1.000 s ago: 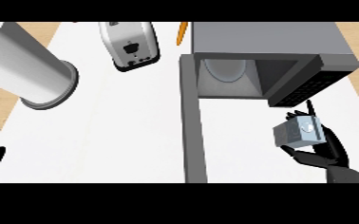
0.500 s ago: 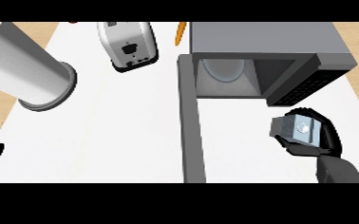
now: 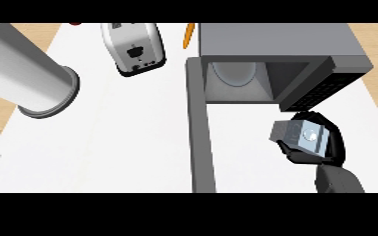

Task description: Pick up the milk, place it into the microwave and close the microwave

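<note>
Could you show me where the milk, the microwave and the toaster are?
milk [image 3: 298,134]: head view, its grey side, held in the right hand [image 3: 331,141].
microwave [image 3: 275,39]: head view, its grey top.
toaster [image 3: 134,46]: head view, its silver top.

Matt white smooth counter top [image 3: 133,145] with pale wood-look strips at the edges. Brushed grey metal-look microwave [image 3: 277,40], matt, dark perforated panel on its open grey door [image 3: 201,130]. Glossy chrome toaster [image 3: 135,47] with black plastic slots. Smooth satin silver cylinder [image 3: 33,82]. Grey glossy milk carton [image 3: 299,134], reflective face, in the matt black plastic right hand [image 3: 325,147]. Smooth orange carrot-like stick [image 3: 189,34].
</note>
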